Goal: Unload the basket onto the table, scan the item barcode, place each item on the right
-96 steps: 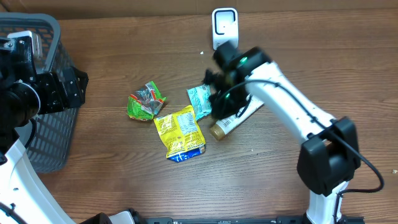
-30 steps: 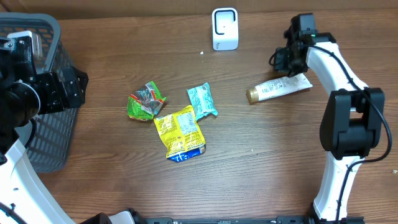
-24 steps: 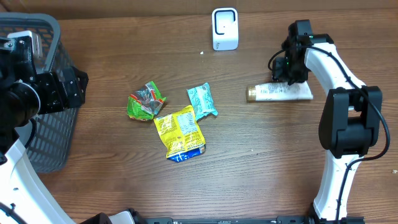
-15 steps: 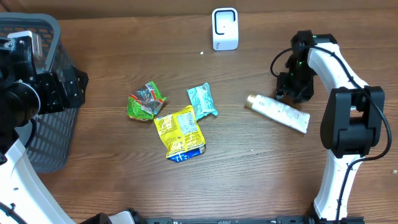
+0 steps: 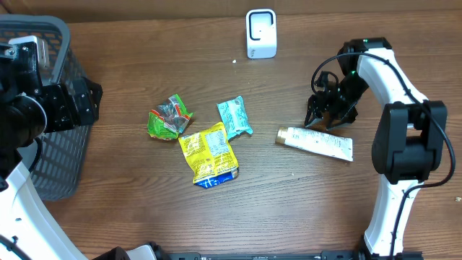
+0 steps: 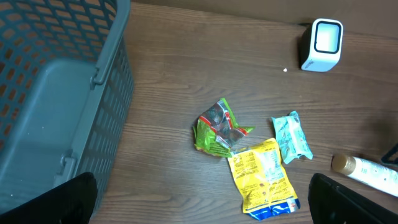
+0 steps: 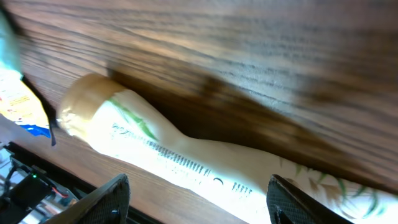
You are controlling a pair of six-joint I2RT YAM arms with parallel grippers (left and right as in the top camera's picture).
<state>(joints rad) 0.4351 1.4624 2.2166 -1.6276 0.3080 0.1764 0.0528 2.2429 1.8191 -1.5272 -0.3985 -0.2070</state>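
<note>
The tube (image 5: 314, 142) lay flat on the tabletop (image 5: 144, 209), out at 3 o'clock in the overhead. It was white with green print, its gold cap (image 5: 281, 136) pointing to 9 o'clock and its flat crimped end to 3. The right claw (image 5: 323, 115) sat just at the tube's 12 o'clock, jaws apart, clamped on nothing. The scanner (image 5: 260, 32) stood at 12 o'clock, well apart from the tube. Over at 9 o'clock, by the basket (image 5: 58, 166), the left claw (image 6: 202, 186) was spread wide and held nothing.

The right wrist camera gave the close look. It showed a line of small print along the tube's body, leaf sprigs and a tan cap, all blurred, and I couldn't make out a barcode there. The overhead gave none of that print. The left wrist camera caught only the tube's cap end at 4 o'clock in frame. It also showed the green packet (image 6: 219, 127), teal packet (image 6: 291, 137) and yellow packet (image 6: 266, 180) bunched near centre.
</note>
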